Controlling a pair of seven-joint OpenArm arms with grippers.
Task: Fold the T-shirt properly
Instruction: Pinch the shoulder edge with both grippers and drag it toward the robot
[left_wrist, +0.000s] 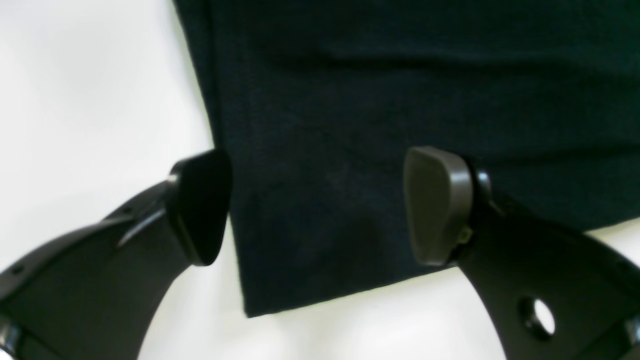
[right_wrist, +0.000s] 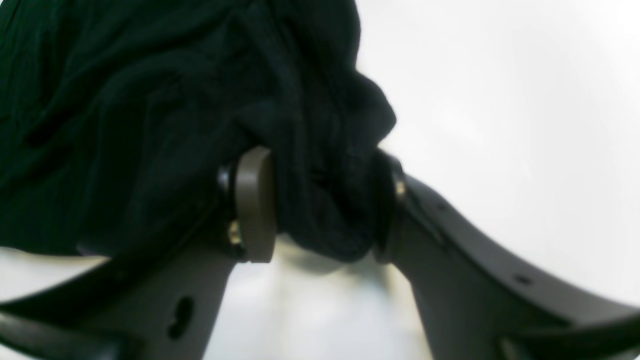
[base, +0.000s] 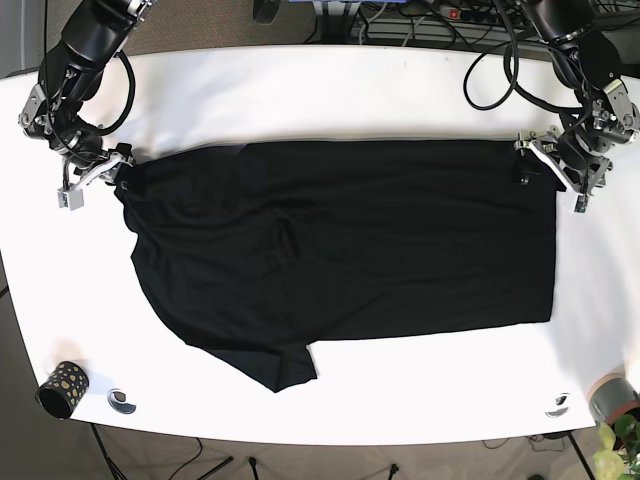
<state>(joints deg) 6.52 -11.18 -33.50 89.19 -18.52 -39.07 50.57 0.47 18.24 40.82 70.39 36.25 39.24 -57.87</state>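
T-shirt (base: 340, 250), black, lies spread flat on the white table (base: 330, 95), roughly centred, long axis running across the base view. One sleeve (base: 285, 365) sticks out toward the near edge. Fabric mostly smooth, a few light creases in the middle and some wrinkling at the base view's left end.

Right gripper (right_wrist: 320, 200) sits at the shirt's far corner on the base view's left side. Its wrist view shows a thick bunched wad of dark cloth (right_wrist: 325, 165) pinched between the two fingers, jaws closed onto it with the bunch filling the gap. The cloth rises in folds above the fingers, white table visible underneath.

Left gripper (left_wrist: 315, 205) sits at the far corner on the base view's right side. Jaws are wide apart, nothing between them. In its wrist view the shirt corner (left_wrist: 300, 240) lies flat on the table below, one finger (left_wrist: 200, 205) at the cloth's side edge, the other (left_wrist: 437, 205) over the fabric. Whether the fingertips touch the cloth, cannot tell.

Near edge of the table: a small dark spotted cup (base: 62, 387) at the base view's left corner, a small round object (base: 121, 401) just beside it, another small round object (base: 558, 405) by the right corner. Cables (base: 430, 15) lie beyond the far edge.
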